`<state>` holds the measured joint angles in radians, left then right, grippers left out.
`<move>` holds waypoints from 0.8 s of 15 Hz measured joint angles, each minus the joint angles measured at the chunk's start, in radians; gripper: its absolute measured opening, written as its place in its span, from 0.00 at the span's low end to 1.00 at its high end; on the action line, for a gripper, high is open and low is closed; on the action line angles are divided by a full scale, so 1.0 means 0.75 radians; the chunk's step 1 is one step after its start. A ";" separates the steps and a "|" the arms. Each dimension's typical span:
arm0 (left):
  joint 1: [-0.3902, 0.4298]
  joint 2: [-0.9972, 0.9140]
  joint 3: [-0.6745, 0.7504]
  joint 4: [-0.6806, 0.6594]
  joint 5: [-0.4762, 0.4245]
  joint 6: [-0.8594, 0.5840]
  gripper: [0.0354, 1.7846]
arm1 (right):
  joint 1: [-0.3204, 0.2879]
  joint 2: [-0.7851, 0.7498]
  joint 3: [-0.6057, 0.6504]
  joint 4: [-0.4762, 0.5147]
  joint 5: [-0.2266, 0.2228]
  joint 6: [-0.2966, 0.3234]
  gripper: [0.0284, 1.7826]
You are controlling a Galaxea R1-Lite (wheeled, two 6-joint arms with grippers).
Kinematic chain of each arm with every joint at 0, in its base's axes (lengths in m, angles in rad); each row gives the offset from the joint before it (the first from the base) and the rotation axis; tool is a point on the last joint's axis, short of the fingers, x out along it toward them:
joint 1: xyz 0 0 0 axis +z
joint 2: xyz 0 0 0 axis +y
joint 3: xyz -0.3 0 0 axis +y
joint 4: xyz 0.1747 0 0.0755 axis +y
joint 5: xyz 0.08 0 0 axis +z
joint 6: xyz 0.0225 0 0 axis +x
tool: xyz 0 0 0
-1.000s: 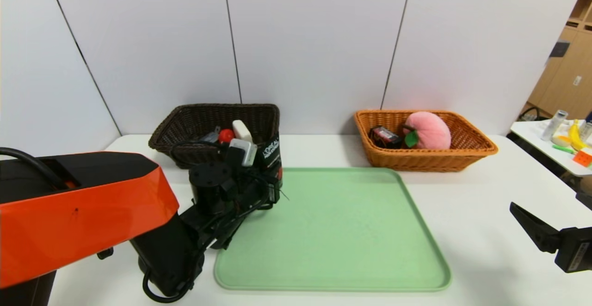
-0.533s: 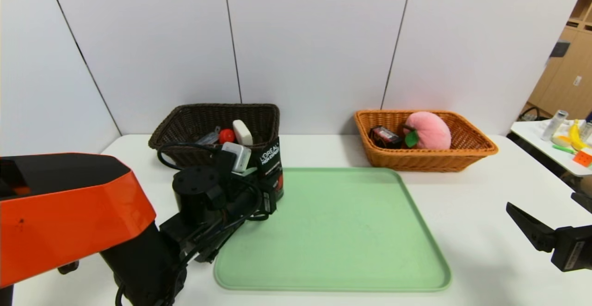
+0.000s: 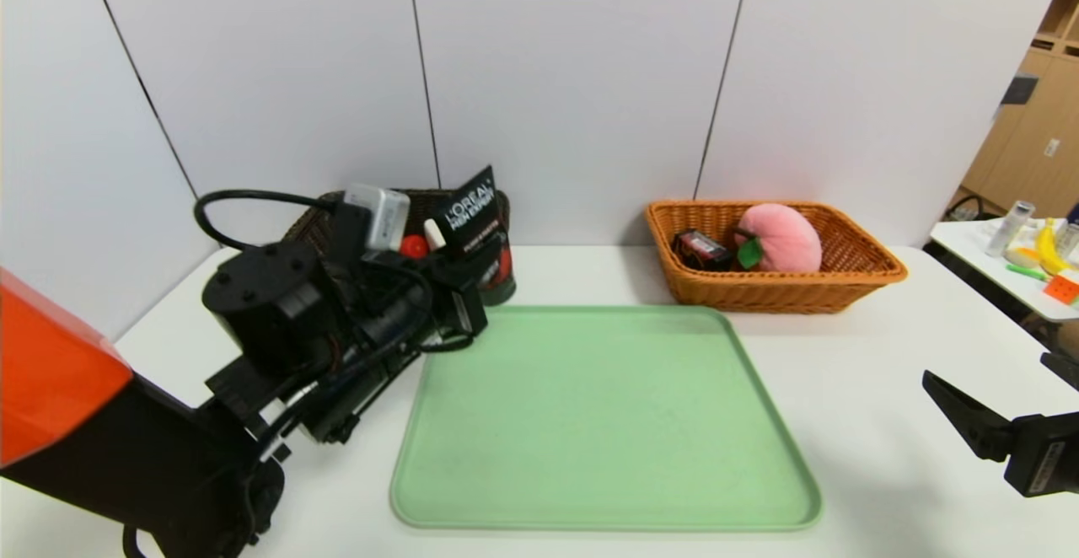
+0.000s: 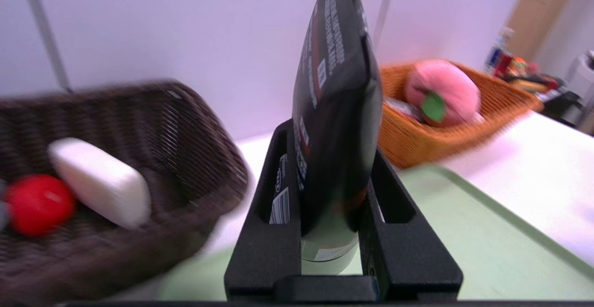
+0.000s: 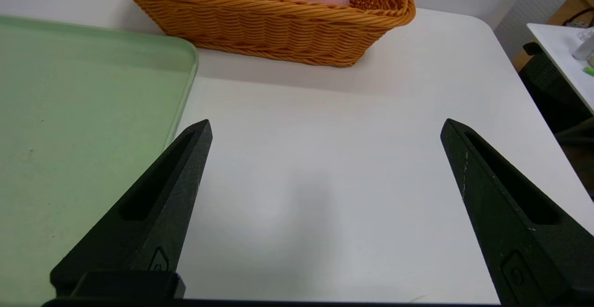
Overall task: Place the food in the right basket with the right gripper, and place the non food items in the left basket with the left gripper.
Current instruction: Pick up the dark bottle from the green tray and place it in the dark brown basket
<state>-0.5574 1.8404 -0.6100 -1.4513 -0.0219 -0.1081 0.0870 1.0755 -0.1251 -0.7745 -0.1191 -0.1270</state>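
We find the left gripper (image 4: 332,233) with jaws clamped on the black tube (image 3: 474,219), held cap-down at centre-left of the head view beside the dark basket (image 3: 314,225), presumably for release there as non-food. The right gripper (image 5: 325,205) sits idle at lower right, jaws wide apart above the tabletop (image 5: 325,126).

A: Left arm status?
B: Reaching toward 11 o'clock, wrist raised. Left gripper (image 3: 476,259) clamped on the black L'Oréal tube (image 4: 336,126), tube upright between the fingers (image 4: 267,233).
A: Right arm?
B: Parked low at 4 o'clock. Right gripper (image 5: 325,205) spread wide, nothing between the fingers (image 5: 153,205), pointing toward 12.
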 joint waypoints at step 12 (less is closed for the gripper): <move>0.410 0.039 -0.814 1.204 0.044 0.287 0.19 | 0.003 -0.010 -0.002 -0.006 -0.001 -0.007 0.95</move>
<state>-0.2496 1.8698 -1.2204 -0.5483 0.0111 0.1068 0.0894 1.0679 -0.1264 -0.7791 -0.1202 -0.1326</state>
